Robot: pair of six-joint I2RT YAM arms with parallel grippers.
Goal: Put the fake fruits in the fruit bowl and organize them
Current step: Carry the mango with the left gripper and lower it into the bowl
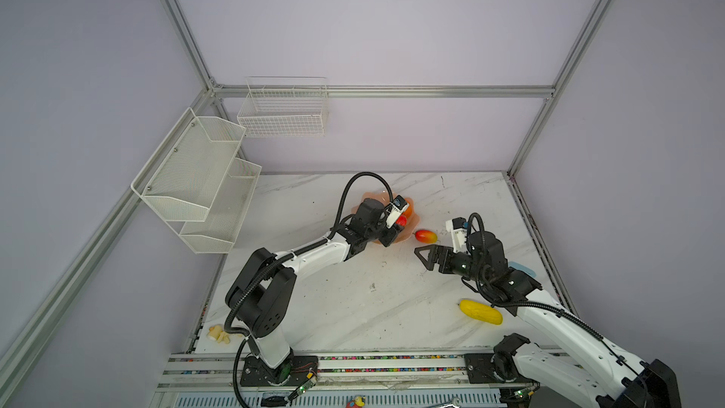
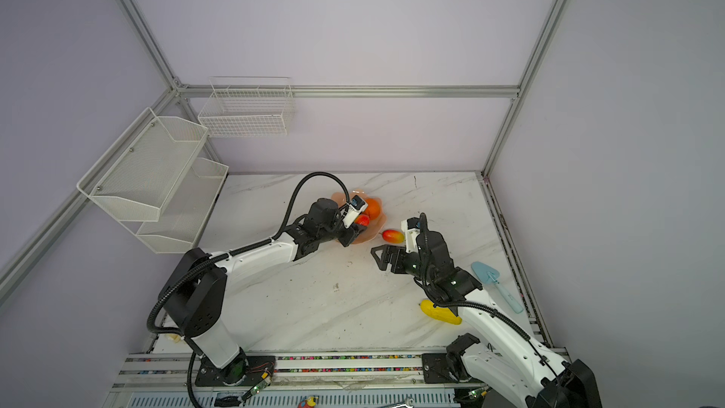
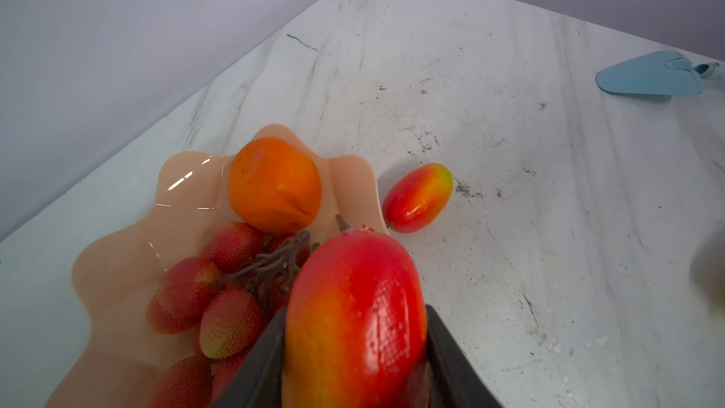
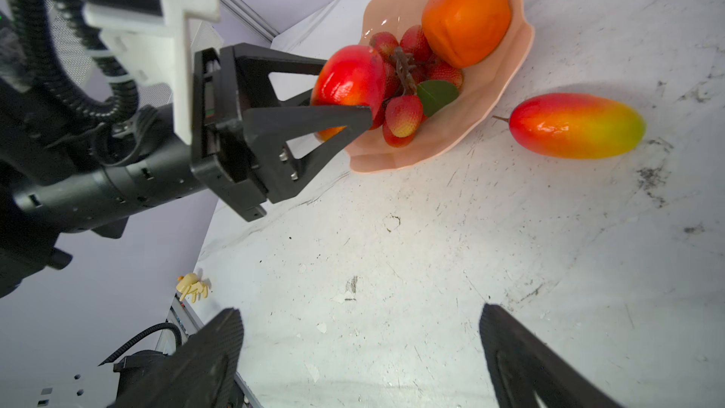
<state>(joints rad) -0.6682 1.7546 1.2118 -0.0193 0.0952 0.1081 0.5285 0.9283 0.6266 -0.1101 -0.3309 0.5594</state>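
Left gripper (image 4: 347, 88) clamps mango (image 4: 349, 72) over bowl (image 4: 451, 139), upper mid-frame; I'd lower and release. Right gripper (image 4: 365, 359) wide, empty; other mango (image 4: 576, 125) next.

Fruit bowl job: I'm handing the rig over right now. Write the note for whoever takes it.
Left pincer: shut on a mango, held over the fruit bowl next to the lychee bunch; not yet released.
Right pincer: open and empty, well above the table, facing the second mango.
Done: the orange and the lychee bunch lie in the bowl.
To do: release the held mango. Then bring in the second mango, which lies on the table just outside the bowl's rim, and the yellow bumpy fruit, on the table beside the right arm.
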